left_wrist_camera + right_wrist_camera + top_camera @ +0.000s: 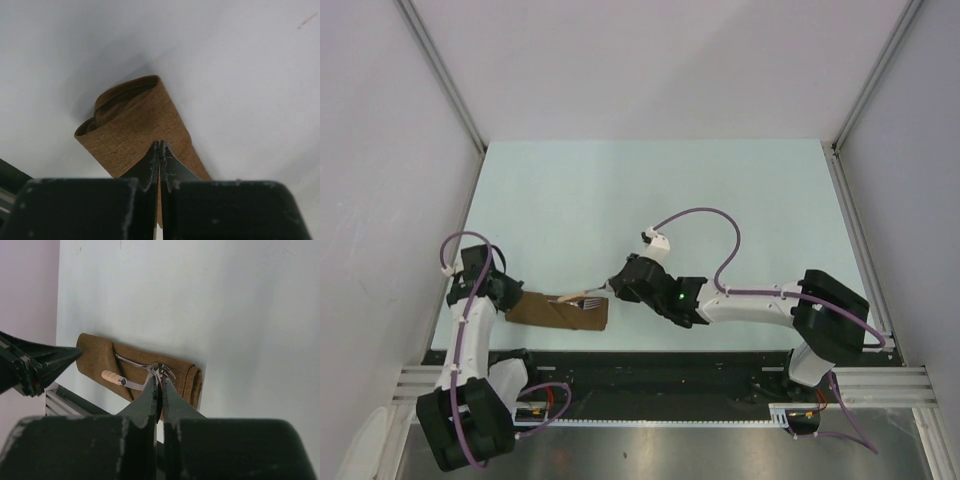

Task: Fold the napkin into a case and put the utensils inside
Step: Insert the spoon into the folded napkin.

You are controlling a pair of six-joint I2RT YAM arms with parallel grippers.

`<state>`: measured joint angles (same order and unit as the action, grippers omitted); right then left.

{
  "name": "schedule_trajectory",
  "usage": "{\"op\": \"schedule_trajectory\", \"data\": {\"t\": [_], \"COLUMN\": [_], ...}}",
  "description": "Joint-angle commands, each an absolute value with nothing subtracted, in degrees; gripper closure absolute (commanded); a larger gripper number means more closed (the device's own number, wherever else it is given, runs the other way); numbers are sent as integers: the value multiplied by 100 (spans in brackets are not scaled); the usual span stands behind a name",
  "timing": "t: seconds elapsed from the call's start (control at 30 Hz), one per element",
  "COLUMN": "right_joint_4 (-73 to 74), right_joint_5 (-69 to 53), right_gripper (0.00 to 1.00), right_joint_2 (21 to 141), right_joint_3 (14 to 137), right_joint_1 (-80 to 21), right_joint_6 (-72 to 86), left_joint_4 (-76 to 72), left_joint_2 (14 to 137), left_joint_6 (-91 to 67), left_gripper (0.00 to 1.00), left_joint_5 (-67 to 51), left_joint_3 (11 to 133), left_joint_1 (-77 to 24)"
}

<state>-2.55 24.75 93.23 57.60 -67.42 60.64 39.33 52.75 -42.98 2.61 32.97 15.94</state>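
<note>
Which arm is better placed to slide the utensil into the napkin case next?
Right. The right hand is shut on a utensil over the case and can probably push it in. The left hand is shut on the case's end, apparently holding it steady.

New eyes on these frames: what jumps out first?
The brown cloth case stands out, a narrow folded strip at the front left of the pale table. The left gripper is shut on one end of it. At the other end the right gripper pinches a silvery utensil, whose pale handle tip lies over the cloth.
</note>
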Motion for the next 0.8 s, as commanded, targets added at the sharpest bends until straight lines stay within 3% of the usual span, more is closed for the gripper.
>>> {"op": "schedule_trajectory", "data": {"t": [0.0,0.77], "right_joint_4": [-861,-1169], "right_joint_5": [3031,2663], "right_gripper": [100,100], "right_joint_2": [9536,10274], "right_joint_3": [5748,5854], "right_joint_1": [-6890,-7084], "right_joint_6": [6319,6697], "left_joint_4": [3683,3489], "left_joint_2": [4984,4992], "left_joint_6": [-4737,-5133], "left_gripper": [100,100], "left_joint_5": [420,448], "left_joint_3": [3032,2584], "left_joint_1": [1846,1995]}}
